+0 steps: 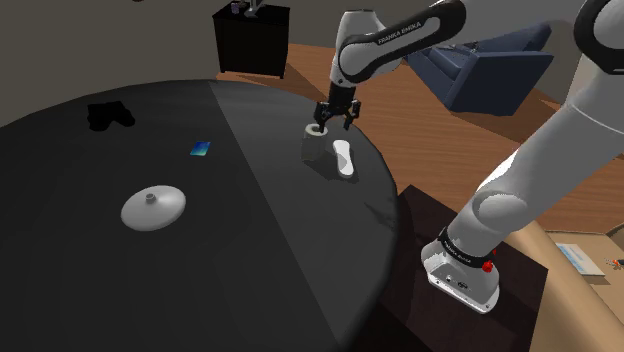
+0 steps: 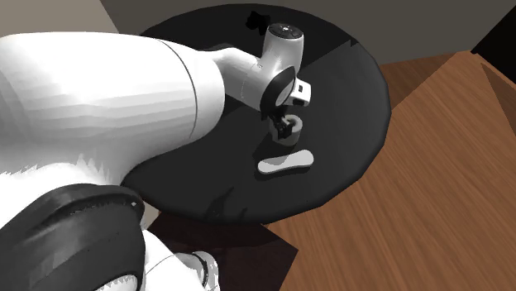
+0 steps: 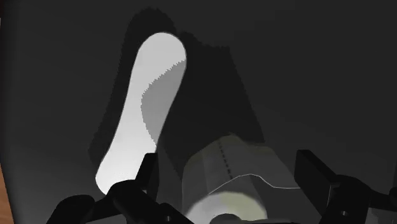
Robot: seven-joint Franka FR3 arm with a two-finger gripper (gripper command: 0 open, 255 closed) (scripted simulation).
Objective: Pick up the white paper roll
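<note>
The white paper roll [image 3: 238,175] stands upright on the dark round table [image 1: 250,250] near the gripper's [image 1: 335,120] parted, unclamped fingers, and it looks light, soft and crushable, so it is best squeezed gently across its sides.

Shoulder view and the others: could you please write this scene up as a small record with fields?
surface: round dark table
target: paper roll, upright on the table
hand: gripper open, near the roll's top and off to its side, fingers not yet around it, no contact visible
neighbour: white oblong piece, flat beside the roll, apart from it
others: grey disc; small blue item; black object
status: roll not yet held
</note>
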